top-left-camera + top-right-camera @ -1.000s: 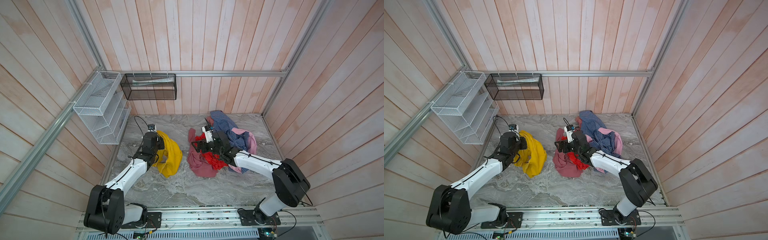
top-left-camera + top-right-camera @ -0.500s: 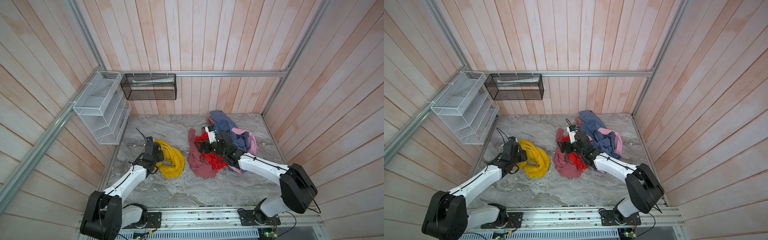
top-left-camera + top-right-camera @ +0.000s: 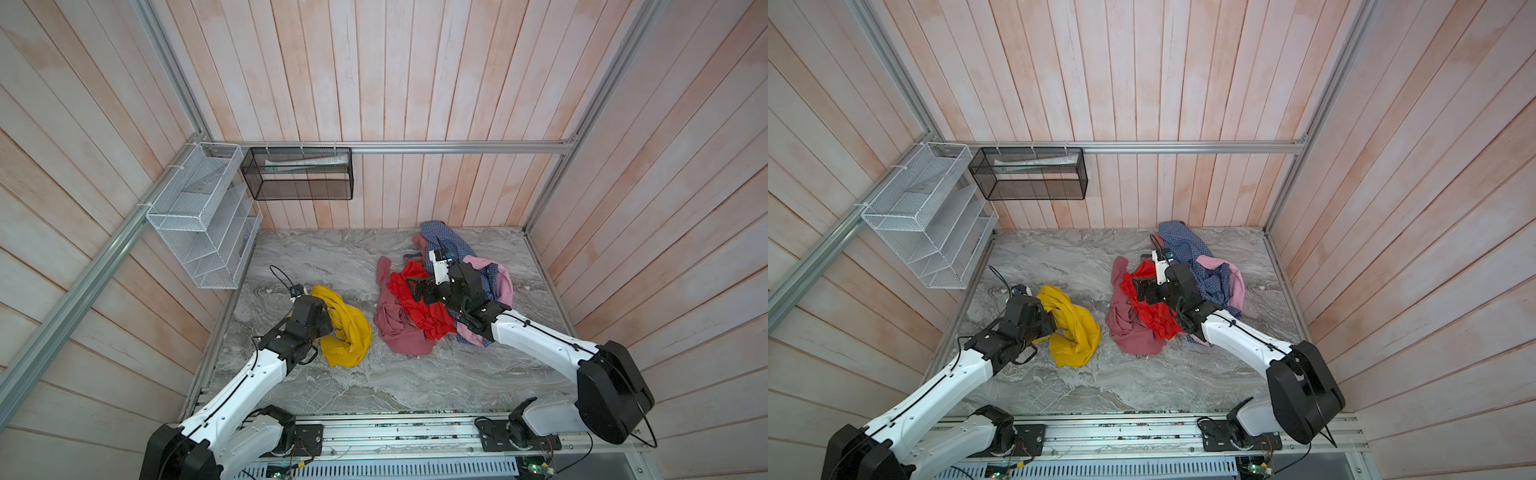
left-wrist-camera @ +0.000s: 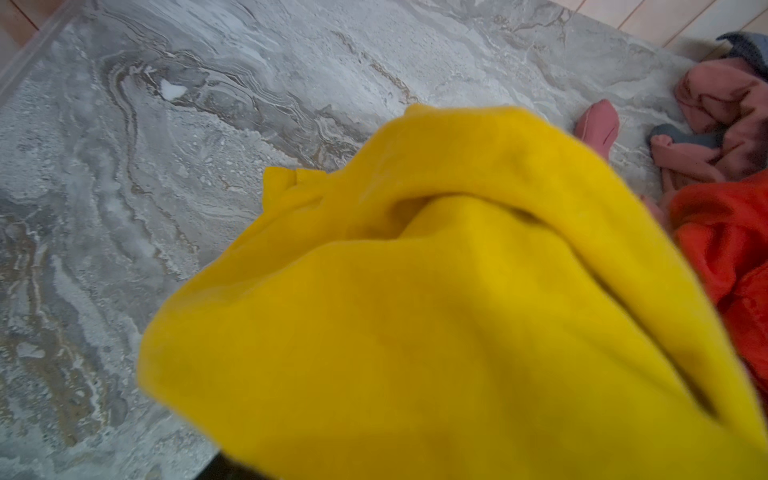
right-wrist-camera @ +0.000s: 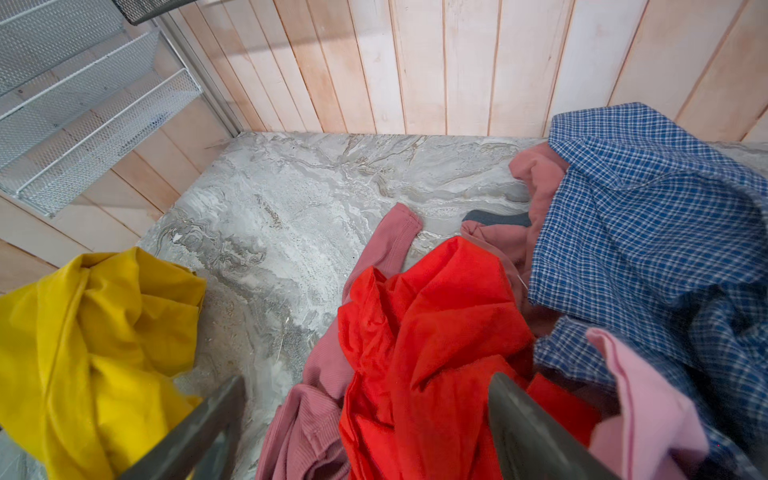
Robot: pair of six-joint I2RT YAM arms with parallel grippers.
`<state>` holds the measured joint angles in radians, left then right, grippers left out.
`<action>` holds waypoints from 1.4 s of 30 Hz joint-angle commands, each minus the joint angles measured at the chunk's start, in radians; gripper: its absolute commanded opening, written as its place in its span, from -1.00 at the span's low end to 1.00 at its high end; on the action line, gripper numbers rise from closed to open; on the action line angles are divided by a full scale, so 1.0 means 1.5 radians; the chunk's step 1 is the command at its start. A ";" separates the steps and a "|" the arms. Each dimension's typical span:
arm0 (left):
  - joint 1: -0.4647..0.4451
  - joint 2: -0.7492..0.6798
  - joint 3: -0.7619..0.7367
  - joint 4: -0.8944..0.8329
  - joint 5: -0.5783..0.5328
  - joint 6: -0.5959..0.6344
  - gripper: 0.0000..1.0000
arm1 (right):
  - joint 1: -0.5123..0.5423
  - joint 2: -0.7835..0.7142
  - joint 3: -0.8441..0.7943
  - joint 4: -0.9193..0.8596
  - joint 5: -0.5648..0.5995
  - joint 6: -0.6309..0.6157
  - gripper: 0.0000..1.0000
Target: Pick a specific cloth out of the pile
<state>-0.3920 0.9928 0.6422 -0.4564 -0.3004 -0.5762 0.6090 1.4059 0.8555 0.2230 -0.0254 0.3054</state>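
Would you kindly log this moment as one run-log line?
yellow cloth: on table, apart from pile | left gripper: at cloth, jaws hidden | right gripper: open over red cloth

The cloth (image 3: 349,336) is plain mustard yellow, zero pattern. The pile (image 3: 424,316) has a bright red cloth (image 5: 432,332), a dusty rose garment (image 3: 392,332), a blue-and-white checked shirt (image 5: 644,208) and a light pink garment (image 3: 500,282). The bench (image 3: 332,257) is grey marble with swirly veins. White mesh rack (image 3: 195,220), black mesh basket (image 3: 299,183), pale pinkish plank walls (image 3: 415,83).
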 commanded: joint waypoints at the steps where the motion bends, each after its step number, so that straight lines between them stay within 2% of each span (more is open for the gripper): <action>1: 0.015 -0.036 0.036 0.025 -0.008 -0.001 0.41 | -0.003 -0.007 -0.009 -0.011 0.001 -0.008 0.83; 2: 0.027 -0.033 0.054 0.016 -0.002 0.002 0.45 | -0.002 -0.008 -0.010 -0.011 -0.003 -0.008 0.82; 3: 0.039 -0.025 0.081 -0.005 -0.005 0.007 0.58 | -0.003 -0.009 -0.010 -0.011 -0.004 -0.008 0.83; 6: 0.069 -0.011 0.149 0.001 -0.012 0.080 0.69 | -0.002 -0.015 -0.017 -0.006 -0.003 -0.007 0.83; 9: 0.073 -0.010 0.191 0.048 0.008 0.131 0.70 | -0.003 -0.016 -0.017 -0.009 -0.006 -0.006 0.84; 16: 0.099 0.043 0.239 0.128 0.012 0.146 0.71 | -0.003 -0.027 -0.021 -0.009 -0.005 0.001 0.83; 19: 0.126 0.081 0.254 0.173 0.050 0.154 0.71 | -0.003 -0.032 -0.018 -0.020 0.001 -0.004 0.83; 22: 0.131 0.137 0.288 0.146 0.090 0.173 0.68 | -0.003 -0.041 -0.019 -0.033 0.009 -0.005 0.83; 24: 0.120 0.153 0.275 0.128 0.091 0.190 0.68 | -0.002 -0.051 -0.024 -0.036 0.014 -0.005 0.83; 27: 0.110 0.145 0.203 0.153 0.082 0.226 0.75 | -0.002 -0.064 -0.031 -0.045 0.020 -0.010 0.84; 31: 0.106 0.157 0.171 0.096 0.136 0.254 0.75 | -0.006 -0.073 -0.029 -0.065 0.023 -0.023 0.85; 35: 0.017 0.127 0.115 0.049 0.130 0.242 0.75 | -0.017 -0.077 -0.034 -0.070 0.028 -0.024 0.87; 39: -0.082 0.108 0.069 0.002 0.091 0.179 0.76 | -0.024 -0.076 -0.035 -0.070 0.018 -0.022 0.88; 42: -0.124 0.117 0.046 -0.018 0.088 0.128 0.76 | -0.028 -0.072 -0.035 -0.071 0.017 -0.025 0.88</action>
<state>-0.5488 1.1744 0.7410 -0.4217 -0.1390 -0.2970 0.5739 1.3071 0.8124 0.1349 -0.0044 0.2832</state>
